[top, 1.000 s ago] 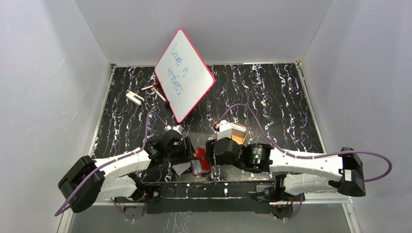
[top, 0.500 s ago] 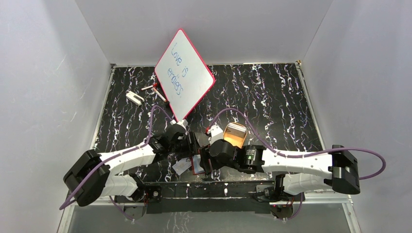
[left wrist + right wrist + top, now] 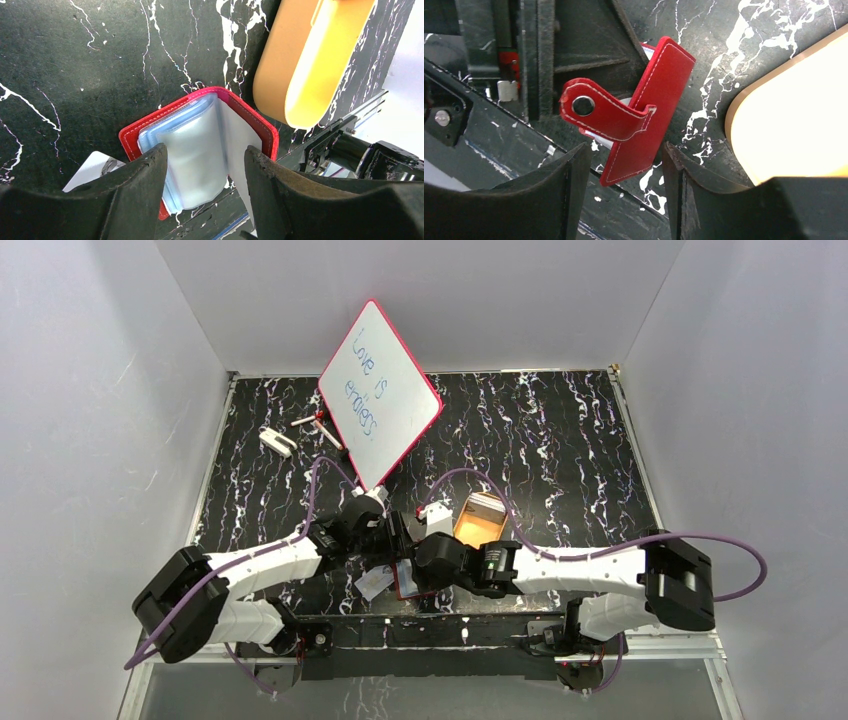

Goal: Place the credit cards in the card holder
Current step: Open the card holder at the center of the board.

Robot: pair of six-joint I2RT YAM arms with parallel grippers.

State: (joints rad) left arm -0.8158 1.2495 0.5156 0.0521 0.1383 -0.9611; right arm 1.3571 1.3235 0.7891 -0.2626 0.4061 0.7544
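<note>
Card: one pale card [image 3: 373, 585] lies flat on the table [image 3: 75, 75], just left of the holder and outside any sleeve. It sits where it sat a second ago.
Left gripper: the left gripper [image 3: 203, 160] is released. Its jaws are apart and hang over the clear sleeves, with no grip to be seen. It moved slightly away from the near edge early in the second, then held.
Holder: the holder [image 3: 649, 120] rests near the table's front edge between the two grippers. It is open, with its red cover and snap tab tilted up.
Right gripper: the right gripper [image 3: 624, 150] is unclenched. Its jaws stand either side of the raised cover and do not touch it.
Tray: the tray [image 3: 784, 125] sits just right of the holder.
Just changed: the right arm has come down over the holder, so more of the tray now shows from above.
Meaning: the right gripper is probably lining up to take or steady the cover. No card looks loaded yet, so the task seems early.
</note>
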